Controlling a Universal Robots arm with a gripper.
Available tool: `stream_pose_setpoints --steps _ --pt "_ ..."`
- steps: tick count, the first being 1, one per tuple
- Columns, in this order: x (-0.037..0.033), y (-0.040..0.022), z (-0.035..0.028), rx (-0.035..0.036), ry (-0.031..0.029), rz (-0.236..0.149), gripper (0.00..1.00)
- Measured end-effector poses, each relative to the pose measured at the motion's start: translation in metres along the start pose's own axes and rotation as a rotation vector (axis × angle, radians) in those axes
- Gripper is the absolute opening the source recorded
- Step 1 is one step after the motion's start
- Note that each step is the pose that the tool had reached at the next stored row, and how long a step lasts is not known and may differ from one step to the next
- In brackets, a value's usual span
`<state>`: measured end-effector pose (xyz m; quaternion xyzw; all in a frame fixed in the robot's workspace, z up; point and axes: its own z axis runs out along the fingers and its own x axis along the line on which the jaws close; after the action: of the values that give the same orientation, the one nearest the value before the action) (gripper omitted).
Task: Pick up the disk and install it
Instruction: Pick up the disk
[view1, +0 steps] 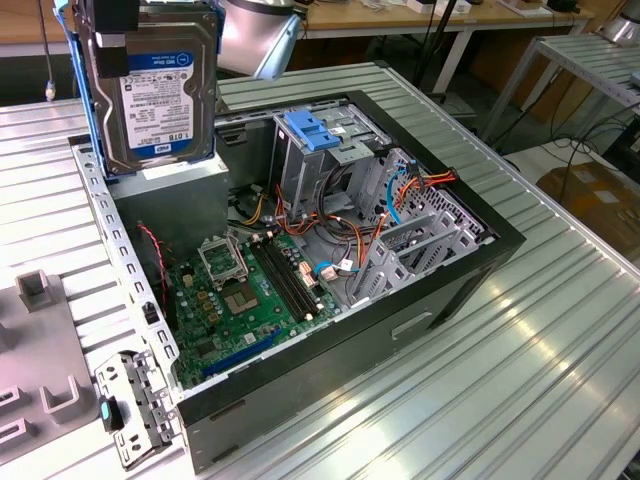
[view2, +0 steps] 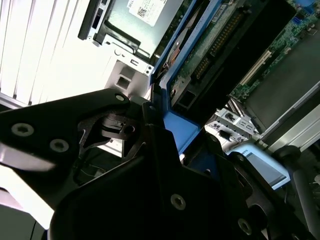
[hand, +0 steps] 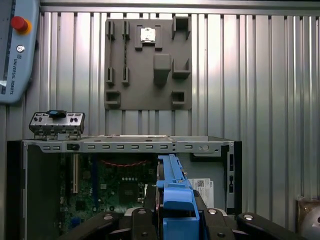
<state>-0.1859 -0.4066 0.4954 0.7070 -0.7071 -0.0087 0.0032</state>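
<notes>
disk (view1: 150, 90) | dark flat rectangular drive, white and blue label on its face, bright blue carrier along the edges | upright on edge, label face toward the exterior view | in the air over the far corner of the open computer case (view1: 350, 350) at the exterior view's left | blue end tab clamped by gripper (hand: 175, 202)
</notes>
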Motion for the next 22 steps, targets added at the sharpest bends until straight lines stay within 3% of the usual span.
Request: stream_pose_setpoints --steps 5,12,22 --pt "0.0000 -0.0087 -0.0001 0.0000 0.0006 0.000 0.37" --pt "0.0000 -0.0264 -0.0002 0.0000 0.0013 0.000 0.37" --pt "0.0000 -0.0440 -0.0003 0.0000 0.0016 0.000 0.37"
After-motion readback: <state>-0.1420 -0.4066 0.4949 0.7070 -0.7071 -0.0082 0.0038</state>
